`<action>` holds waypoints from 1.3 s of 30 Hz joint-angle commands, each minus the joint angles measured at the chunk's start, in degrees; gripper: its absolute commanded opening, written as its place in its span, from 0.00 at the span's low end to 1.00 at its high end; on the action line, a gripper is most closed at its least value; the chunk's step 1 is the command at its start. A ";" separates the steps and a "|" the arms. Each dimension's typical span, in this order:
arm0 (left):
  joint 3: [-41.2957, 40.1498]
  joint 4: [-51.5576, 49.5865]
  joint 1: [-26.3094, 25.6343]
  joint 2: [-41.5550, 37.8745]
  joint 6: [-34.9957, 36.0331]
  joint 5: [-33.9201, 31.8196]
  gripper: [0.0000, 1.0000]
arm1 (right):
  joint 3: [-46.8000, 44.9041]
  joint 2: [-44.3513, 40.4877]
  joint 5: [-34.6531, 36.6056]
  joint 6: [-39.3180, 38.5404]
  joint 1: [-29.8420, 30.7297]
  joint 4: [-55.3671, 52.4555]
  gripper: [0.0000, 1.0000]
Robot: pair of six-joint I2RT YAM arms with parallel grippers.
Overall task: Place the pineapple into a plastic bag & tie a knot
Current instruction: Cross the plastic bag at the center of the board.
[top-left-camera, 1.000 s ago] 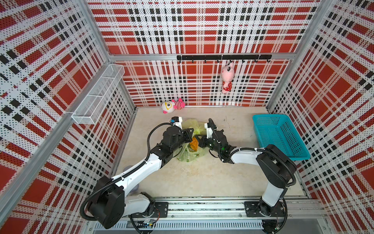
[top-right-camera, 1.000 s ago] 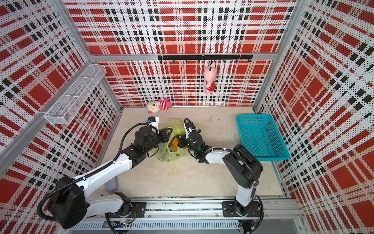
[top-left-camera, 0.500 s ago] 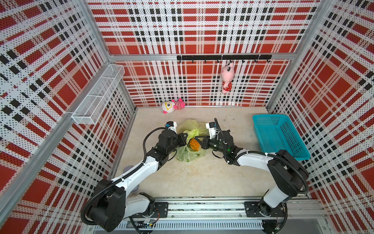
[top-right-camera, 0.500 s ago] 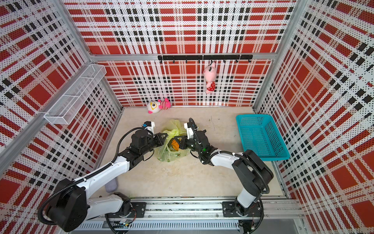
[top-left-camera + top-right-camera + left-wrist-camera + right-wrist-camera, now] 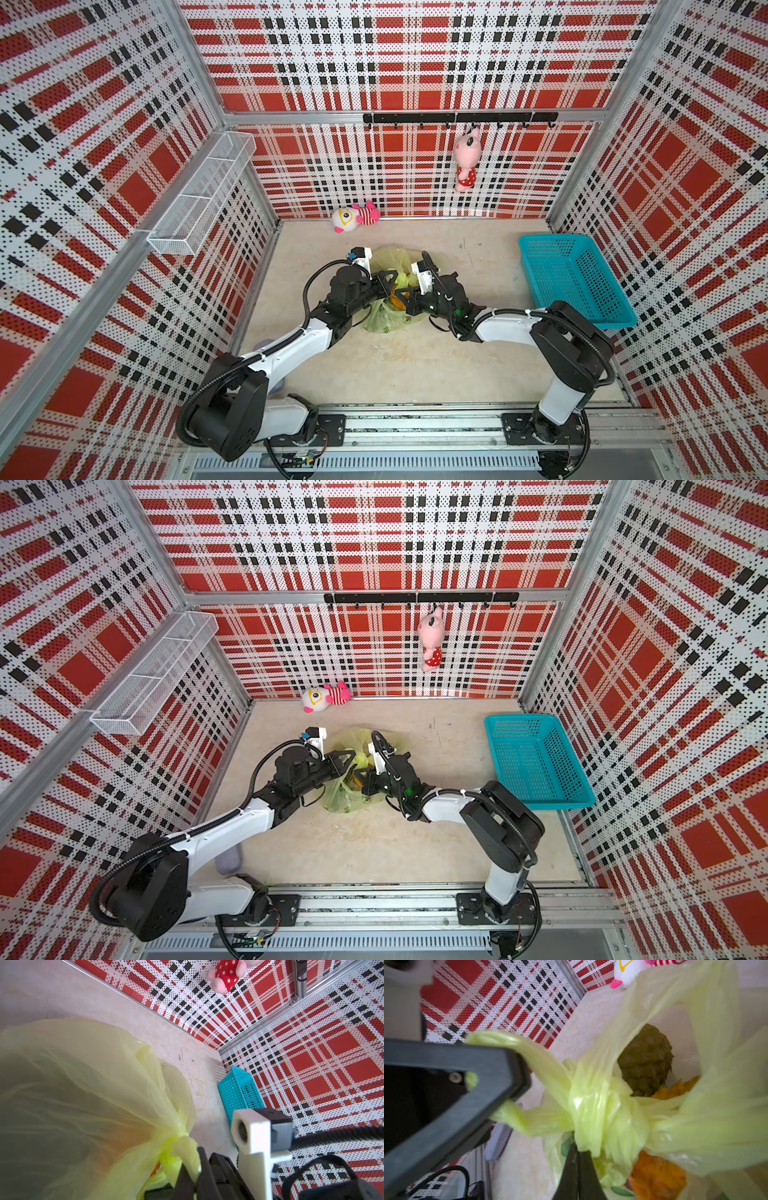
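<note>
The plastic bag point(image 5: 386, 320) point(image 5: 347, 800) lies on the beige worktop point(image 5: 415, 365) at the middle of both top views. The two arms meet over it and cover most of its upper part.

The left gripper point(image 5: 394, 279) point(image 5: 351, 756) reaches in from the picture's left. In the left wrist view its jaws point(image 5: 192, 1157) are pressed together at the bottom edge of the frame, with a twisted strap of the bag pinched between them. The rest of the bag fills the left half of that view as a blurred yellow-green mass.

The right gripper point(image 5: 400, 296) point(image 5: 358, 777) comes in from the picture's right. In the right wrist view its jaws point(image 5: 578, 1149) are shut at bottom centre, nipping the bag film at the lower edge of the knot point(image 5: 593, 1109). The knot is a glossy bunch at the middle of the frame, and one strap end runs left through the other gripper's dark, out-of-focus finger.

Through the gap above the knot the pineapple point(image 5: 645, 1059) shows as a dark scaly lump. Orange patches lie below it, and the rest is veiled by film. From above only an orange glint is visible.

A turquoise mesh basket point(image 5: 575, 237) sits well apart at the right. A striped plush toy point(image 5: 355, 216) lies by the back wall, and a pink plush toy point(image 5: 465, 160) hangs from the hook rail point(image 5: 457, 117). A pale purple object point(image 5: 228, 860) is mostly hidden under the left arm, so I cannot tell what it is.
</note>
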 commanded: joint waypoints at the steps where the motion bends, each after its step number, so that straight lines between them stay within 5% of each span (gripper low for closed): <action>1: 0.02 3.88 0.05 0.22 -1.55 1.40 0.00 | 2.65 3.04 3.89 -1.89 -0.69 5.35 0.00; 13: -1.81 4.27 0.83 -0.09 -3.33 1.56 0.00 | 6.48 8.57 12.88 1.49 -4.63 20.47 0.00; 23: -2.10 4.27 1.36 1.50 -2.98 1.91 0.00 | 3.57 7.14 3.03 3.05 -5.86 26.38 0.00; 39: -0.84 4.27 1.53 1.07 -2.16 3.20 0.00 | 9.16 14.56 9.92 2.57 -2.93 18.76 0.00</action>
